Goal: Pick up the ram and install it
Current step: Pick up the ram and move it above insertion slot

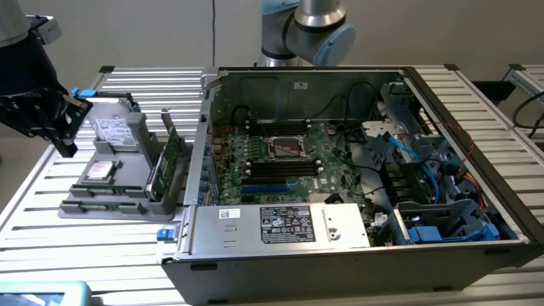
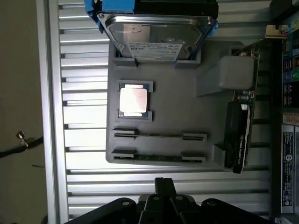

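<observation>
We see black gripper (image 2: 164, 185) pressed shut, empty; thin green ram stick (image 2: 159, 158) slotted along edge of grey plastic tray (image 2: 177, 107).

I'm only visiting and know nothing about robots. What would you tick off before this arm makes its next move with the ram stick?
1. The tool carries nothing: ok, shut and empty.
2. The ram lies in its holder on the gray tray: ok.
3. The tool is on the ram: not ok, they are apart.
4. The computer case is open, motherboard exposed: ok.
5. The black memory slots are free: ok.
</observation>
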Action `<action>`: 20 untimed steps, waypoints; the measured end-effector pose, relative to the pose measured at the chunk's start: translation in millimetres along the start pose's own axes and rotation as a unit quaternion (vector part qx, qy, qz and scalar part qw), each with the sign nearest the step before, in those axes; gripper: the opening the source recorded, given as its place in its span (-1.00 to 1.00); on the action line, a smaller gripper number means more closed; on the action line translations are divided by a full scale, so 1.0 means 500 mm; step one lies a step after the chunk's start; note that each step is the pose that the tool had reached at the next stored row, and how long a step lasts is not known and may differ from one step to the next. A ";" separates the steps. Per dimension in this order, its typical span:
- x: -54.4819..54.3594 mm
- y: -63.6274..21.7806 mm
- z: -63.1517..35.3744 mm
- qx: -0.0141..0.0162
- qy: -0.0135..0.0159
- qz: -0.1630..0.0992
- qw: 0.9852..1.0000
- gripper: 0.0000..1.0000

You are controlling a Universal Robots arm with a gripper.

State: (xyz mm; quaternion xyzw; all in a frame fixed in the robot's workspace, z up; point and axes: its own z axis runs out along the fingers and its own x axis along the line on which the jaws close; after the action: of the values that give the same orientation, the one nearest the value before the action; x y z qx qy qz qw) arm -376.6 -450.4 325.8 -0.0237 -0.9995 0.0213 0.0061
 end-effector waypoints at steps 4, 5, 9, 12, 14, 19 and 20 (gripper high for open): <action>0.000 0.000 0.000 0.000 0.000 0.000 1.000 -0.79; 0.000 0.000 0.000 0.000 0.000 0.000 1.000 -0.79; 0.000 0.000 0.000 0.000 0.000 0.000 1.000 -0.79; 0.000 0.001 0.000 0.000 -0.001 -0.015 1.000 -0.79; 0.000 0.001 0.000 0.000 -0.002 -0.033 0.999 -0.79; 0.000 0.002 0.000 0.000 -0.004 -0.079 0.997 -0.79; 0.000 0.002 0.000 0.000 -0.004 -0.088 0.996 -0.79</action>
State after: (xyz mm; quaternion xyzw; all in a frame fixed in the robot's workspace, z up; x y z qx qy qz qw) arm -376.7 -449.6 325.6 0.0640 -0.9977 0.0205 0.0036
